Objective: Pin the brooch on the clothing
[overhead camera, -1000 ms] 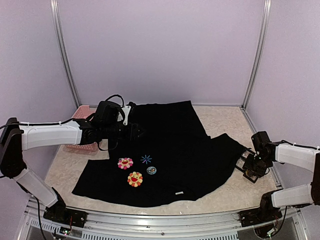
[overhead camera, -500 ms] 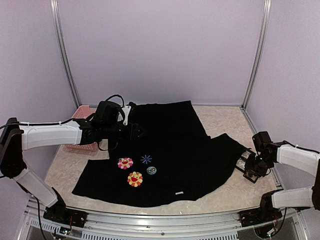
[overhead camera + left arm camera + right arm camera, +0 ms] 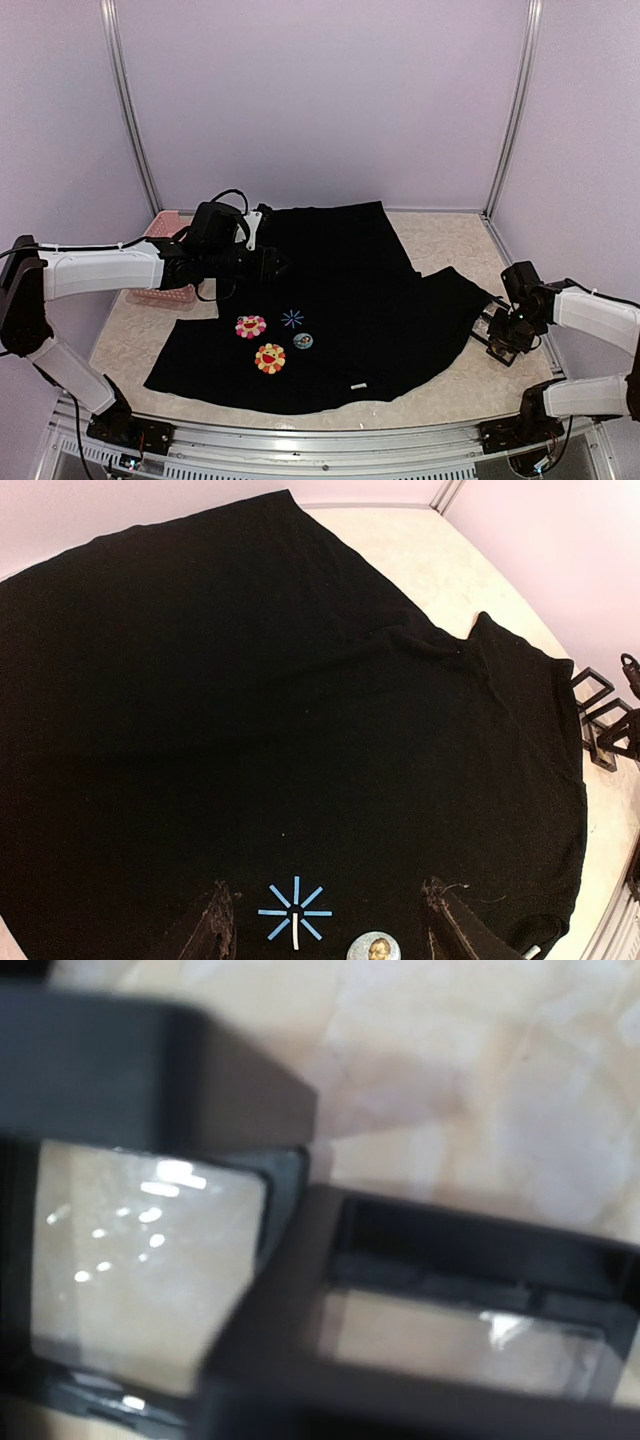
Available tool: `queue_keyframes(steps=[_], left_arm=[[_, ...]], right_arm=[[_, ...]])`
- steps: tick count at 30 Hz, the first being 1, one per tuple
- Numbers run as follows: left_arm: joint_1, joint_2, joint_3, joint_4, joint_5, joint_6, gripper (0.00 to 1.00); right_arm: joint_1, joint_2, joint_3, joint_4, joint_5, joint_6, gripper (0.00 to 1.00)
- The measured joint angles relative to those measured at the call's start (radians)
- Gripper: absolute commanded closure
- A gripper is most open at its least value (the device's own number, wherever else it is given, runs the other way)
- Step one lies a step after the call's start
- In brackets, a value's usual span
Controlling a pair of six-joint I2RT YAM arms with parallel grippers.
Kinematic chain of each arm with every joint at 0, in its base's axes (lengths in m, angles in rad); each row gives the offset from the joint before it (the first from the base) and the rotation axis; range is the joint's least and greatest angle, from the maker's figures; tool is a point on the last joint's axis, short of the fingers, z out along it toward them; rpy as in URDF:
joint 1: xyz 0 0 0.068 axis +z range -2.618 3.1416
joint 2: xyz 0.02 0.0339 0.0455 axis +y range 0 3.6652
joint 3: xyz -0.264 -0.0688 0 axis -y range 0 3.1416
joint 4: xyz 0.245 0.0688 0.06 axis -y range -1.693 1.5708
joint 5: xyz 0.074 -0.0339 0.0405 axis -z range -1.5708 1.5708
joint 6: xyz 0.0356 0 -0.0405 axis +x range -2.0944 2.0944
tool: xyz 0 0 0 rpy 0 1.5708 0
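Both flowers (image 3: 251, 326) show only from top; left jaws gape empty over clothing (image 3: 250, 710) nr brooch (image 3: 378, 948); right jaws unclear.

No legible text (label (image 3: 357, 386) too small)

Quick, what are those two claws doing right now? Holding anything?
Left gripper: open, holding nothing, over the T-shirt.
Right gripper: cannot be told; its view is blurred.

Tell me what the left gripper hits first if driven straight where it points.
Most likely the clothing: the left gripper points over bare black cloth just beyond the blue starburst, though its height is unclear.
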Motion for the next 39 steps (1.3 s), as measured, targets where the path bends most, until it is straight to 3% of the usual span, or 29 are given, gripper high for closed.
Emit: queue_keyframes(steps=[2,5,12,15,16,19,25,33,39], left_arm=[[0.000,0.000,0.000,0.000,0.000,0.000,0.41],[0.000,0.000,0.000,0.000,0.000,0.000,0.41],[0.000,0.000,0.000,0.000,0.003,0.000,0.41],[0.000,0.000,0.000,0.000,0.005,0.000,0.41],[0.000,0.000,0.000,0.000,0.006,0.000,0.41],[0.000,0.000,0.000,0.000,0.008,0.000,0.41],[0.000,0.000,0.000,0.000,0.011,0.000,0.41],[0.000,0.000,0.000,0.000,0.022,0.000,0.41],[0.000,0.000,0.000,0.000,0.029,0.000,0.41]], right_arm=[[0.015,0.000,0.002,-0.003,0.001,0.007,0.66],[0.039,0.000,0.005,-0.005,-0.002,0.024,0.44],[0.064,-0.008,0.019,-0.050,0.026,0.060,0.33],[0.064,-0.014,0.019,-0.059,0.039,0.069,0.15],[0.064,-0.012,0.019,-0.060,0.041,0.071,0.14],[0.064,0.002,0.019,-0.055,0.051,0.079,0.17],[0.064,0.028,0.004,-0.005,0.056,0.069,0.34],[0.064,0.031,-0.032,0.044,0.031,0.061,0.36],[0.064,0.027,-0.034,0.055,0.016,0.047,0.54]])
